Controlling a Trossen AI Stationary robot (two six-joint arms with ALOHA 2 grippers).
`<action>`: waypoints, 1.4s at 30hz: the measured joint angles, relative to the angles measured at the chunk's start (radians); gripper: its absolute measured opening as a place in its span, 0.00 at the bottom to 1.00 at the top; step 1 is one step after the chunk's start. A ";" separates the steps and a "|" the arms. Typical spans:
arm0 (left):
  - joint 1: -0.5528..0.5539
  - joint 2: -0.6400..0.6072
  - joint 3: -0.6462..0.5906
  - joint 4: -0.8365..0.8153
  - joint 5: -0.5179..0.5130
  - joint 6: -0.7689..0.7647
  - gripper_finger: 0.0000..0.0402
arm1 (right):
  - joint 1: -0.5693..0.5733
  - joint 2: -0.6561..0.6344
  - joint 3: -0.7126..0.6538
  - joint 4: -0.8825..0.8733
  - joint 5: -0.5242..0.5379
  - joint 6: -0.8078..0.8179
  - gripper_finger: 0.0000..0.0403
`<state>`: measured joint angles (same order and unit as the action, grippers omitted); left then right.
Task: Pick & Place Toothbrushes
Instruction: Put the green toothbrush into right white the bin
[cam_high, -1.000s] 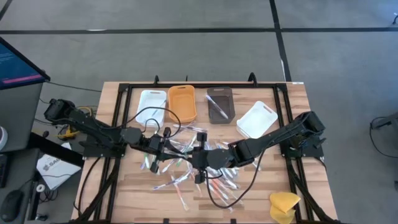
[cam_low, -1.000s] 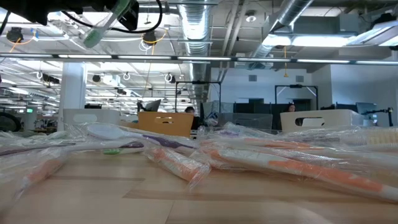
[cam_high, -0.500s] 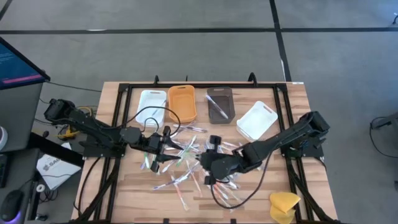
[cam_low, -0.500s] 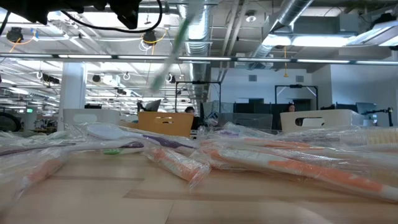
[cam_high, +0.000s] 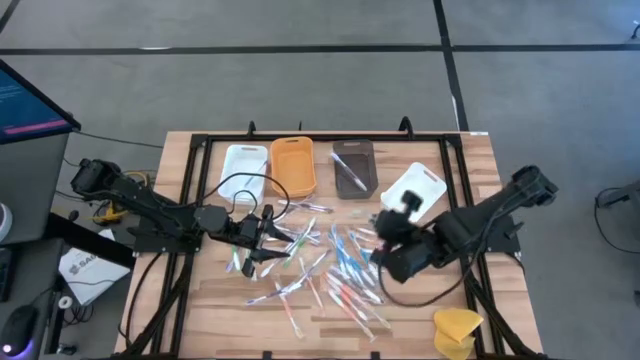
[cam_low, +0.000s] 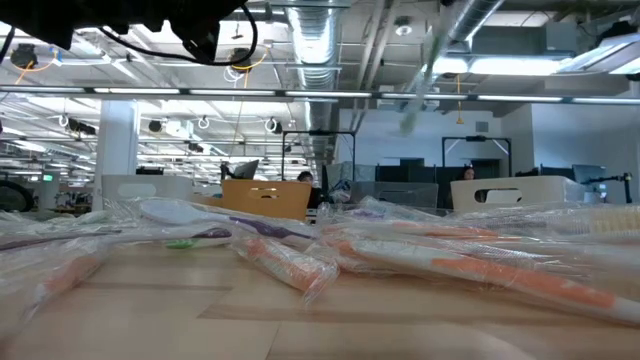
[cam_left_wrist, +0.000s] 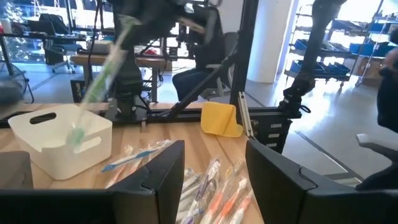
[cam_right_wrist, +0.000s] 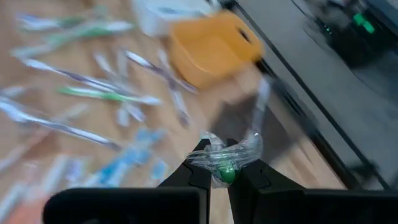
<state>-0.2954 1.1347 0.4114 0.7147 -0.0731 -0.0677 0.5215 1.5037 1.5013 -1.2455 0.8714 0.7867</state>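
- Wrapped green toothbrush (cam_right_wrist: 222, 163): pinched in my right tool (cam_right_wrist: 218, 177), fingers pressed on its crinkled sleeve, lifted clear of the tabletop (cam_high: 220, 300).
- Right tool, high view (cam_high: 400, 215): at 7 o'clock of the tilted white tray (cam_high: 414, 192).
- Loose toothbrushes (cam_high: 310, 262): scattered mid-tabletop, at 9 o'clock of that tool.
- My left tool (cam_left_wrist: 211, 171): fingers spread, holding nothing, at the pile's 9 o'clock edge.

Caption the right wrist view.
Right hand shut on a wrapped green toothbrush above scattered toothbrushes and the orange tray.
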 joint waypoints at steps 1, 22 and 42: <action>0.000 0.000 0.000 0.000 0.000 0.000 0.41 | -0.004 -0.007 0.000 -0.060 0.001 0.049 0.05; 0.000 0.000 0.000 -0.040 -0.001 0.000 0.39 | -0.125 -0.012 -0.015 -0.327 -0.119 0.242 0.05; 0.000 0.000 0.000 -0.072 -0.001 0.008 0.39 | -0.232 -0.282 -0.327 -0.328 -0.189 0.287 0.05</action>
<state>-0.2954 1.1343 0.4118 0.6422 -0.0742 -0.0601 0.2893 1.2222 1.1744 -1.5738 0.6825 1.0741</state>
